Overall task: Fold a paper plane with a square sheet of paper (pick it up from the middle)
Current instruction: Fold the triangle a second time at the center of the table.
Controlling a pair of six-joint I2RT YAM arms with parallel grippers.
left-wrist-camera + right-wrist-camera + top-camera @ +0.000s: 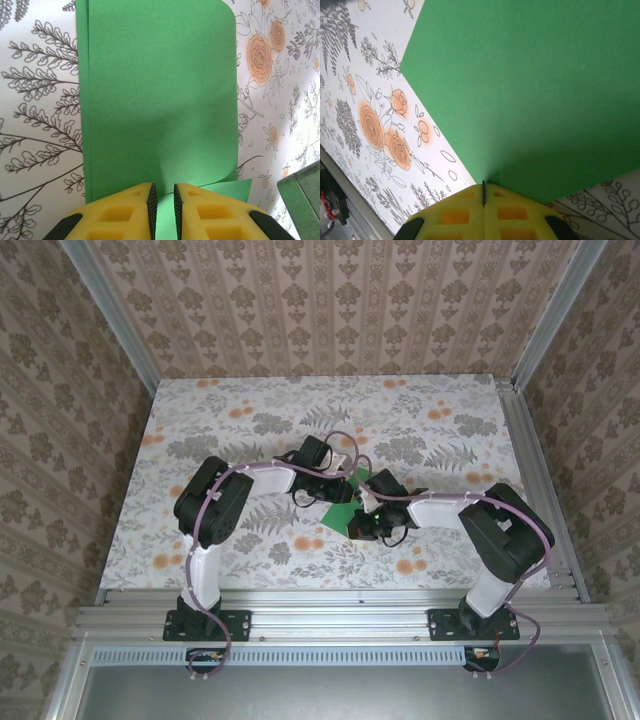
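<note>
On the floral tabletop (200, 430) I am watching the folded square sheet of paper (160, 100) stretching lengthwise straight ahead of the left gripper (165, 200), jaws slightly parted at its near edge, while the right gripper (484, 194), jaws pressed together, is meeting another edge.

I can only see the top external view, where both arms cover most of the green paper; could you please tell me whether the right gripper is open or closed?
Observer: The right gripper is shut, its yellow fingers pressed together, with the tips at the thin bright-green sheet of paper.
Operator: Thank you. And the left one?
Observer: The left gripper has its yellow fingers a narrow gap apart, with green showing between them.
Operator: Is the sheet lying flat?
Observer: No. In the left wrist view a top layer is folded over, and its right edge is a rounded bend, not a sharp crease.
</note>
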